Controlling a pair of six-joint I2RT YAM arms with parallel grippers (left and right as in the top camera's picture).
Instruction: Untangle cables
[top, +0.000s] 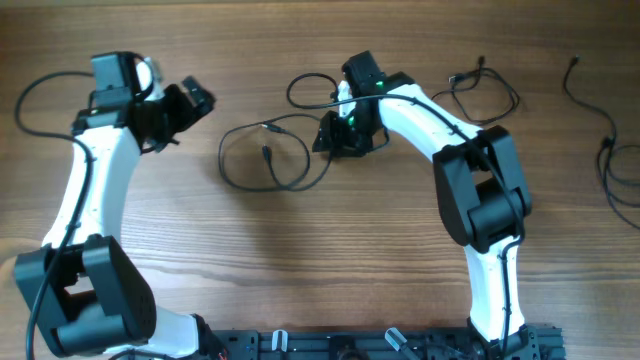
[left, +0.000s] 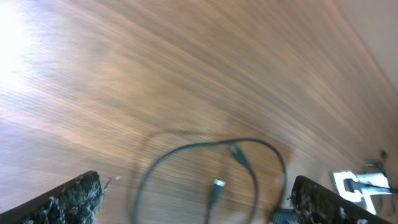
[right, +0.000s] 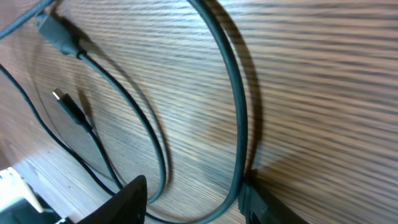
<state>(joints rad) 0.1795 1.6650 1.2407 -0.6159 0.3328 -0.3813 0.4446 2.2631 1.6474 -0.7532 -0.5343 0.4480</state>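
Thin black cables lie in loops on the wooden table. One large loop (top: 262, 157) with two small plug ends sits left of centre, and a smaller loop (top: 308, 88) of my right arm's cord runs behind it. My right gripper (top: 340, 137) is low over the right side of this bundle. In the right wrist view its fingers (right: 193, 200) are open, with cable strands (right: 237, 93) running between them, one against the right finger. My left gripper (top: 188, 104) is open and empty to the left of the loop. The left wrist view shows the loop (left: 211, 163) on the table beyond its fingers (left: 196, 190).
Another thin cable (top: 482, 88) lies in loops right of the right arm. More cable (top: 610, 160) lies at the far right edge. Thick black cords run along both arms. The arm bases stand at the front edge.
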